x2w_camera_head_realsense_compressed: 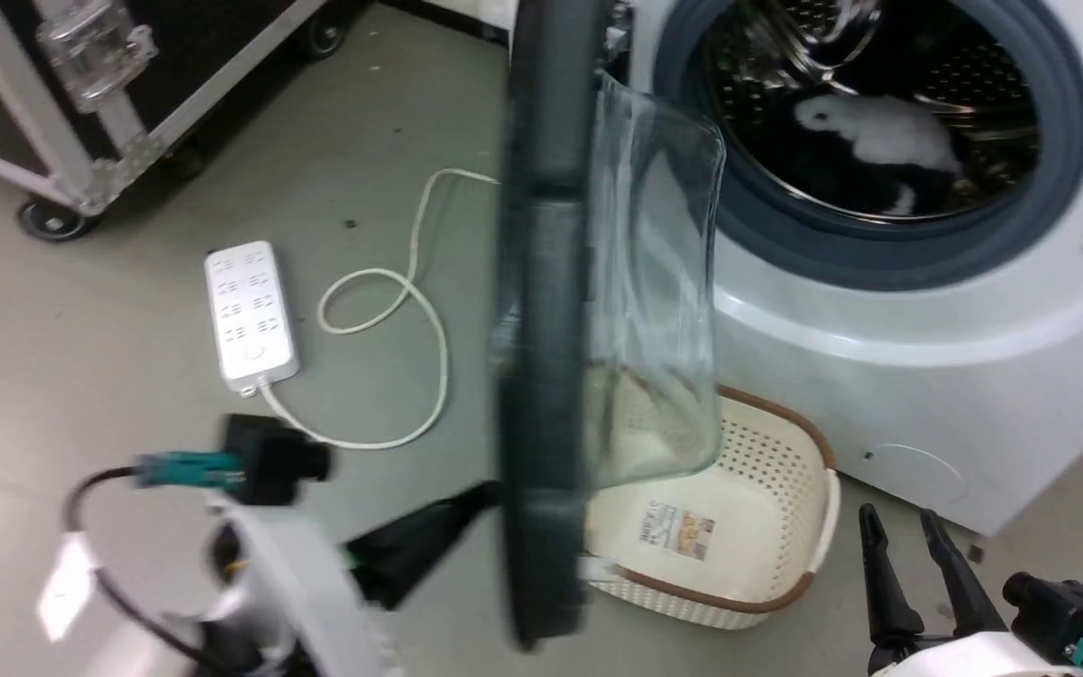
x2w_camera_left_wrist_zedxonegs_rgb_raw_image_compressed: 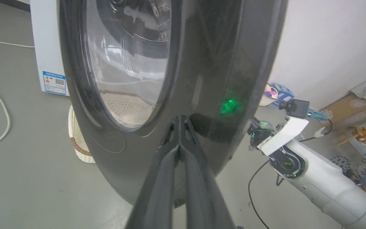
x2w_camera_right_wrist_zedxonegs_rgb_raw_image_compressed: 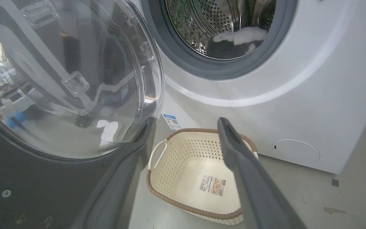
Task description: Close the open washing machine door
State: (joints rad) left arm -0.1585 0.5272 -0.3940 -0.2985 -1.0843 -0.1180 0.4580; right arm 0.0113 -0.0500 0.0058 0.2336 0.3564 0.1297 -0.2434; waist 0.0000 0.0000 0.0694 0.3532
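Head view: the large round black-rimmed washing machine door (x2w_camera_head_realsense_compressed: pixel 546 329) with its bulging clear glass window stands edge-on, about halfway swung out from the white front-loading washing machine (x2w_camera_head_realsense_compressed: pixel 927 357). The left claw (x2w_camera_head_realsense_compressed: pixel 480 498), fingers pressed together and holding nothing, touches the door's outer face low down. The right claw (x2w_camera_head_realsense_compressed: pixel 903 531) hangs spread and idle near the cream perforated basket (x2w_camera_head_realsense_compressed: pixel 748 527) on the floor. The step looks like the push itself. The next move calls for steady pressure along the door's arc until the latch meets the porthole.
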